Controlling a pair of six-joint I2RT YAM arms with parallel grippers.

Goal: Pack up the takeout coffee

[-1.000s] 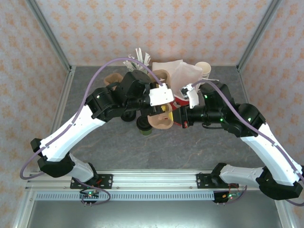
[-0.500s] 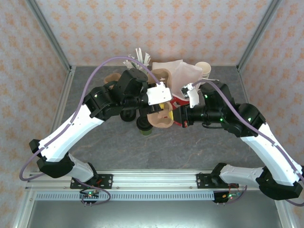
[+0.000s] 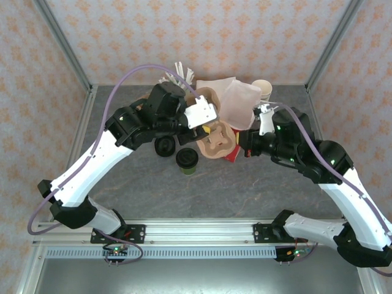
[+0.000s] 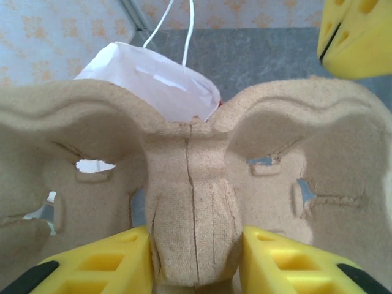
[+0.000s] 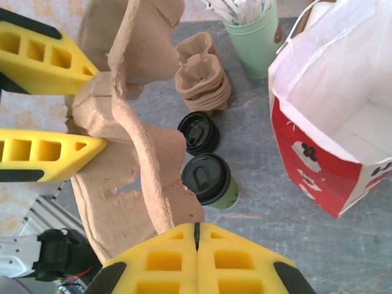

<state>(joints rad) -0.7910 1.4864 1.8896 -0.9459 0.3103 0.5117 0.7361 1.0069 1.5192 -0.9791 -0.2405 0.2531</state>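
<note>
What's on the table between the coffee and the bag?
Nothing: the right wrist view shows bare table between the coffee and the bag. The carrier is held up on the coffee's other side.

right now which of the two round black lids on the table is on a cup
The one on the dark olive paper cup, farther from the stacked brown pulp carriers; the other black lid lies flat, cupless.

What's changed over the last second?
Both arms carried the cup carrier back toward the bag, the left gripper closing on its centre ridge. Right gripper stayed shut on its edge; the takeout coffee hasn't moved.
</note>
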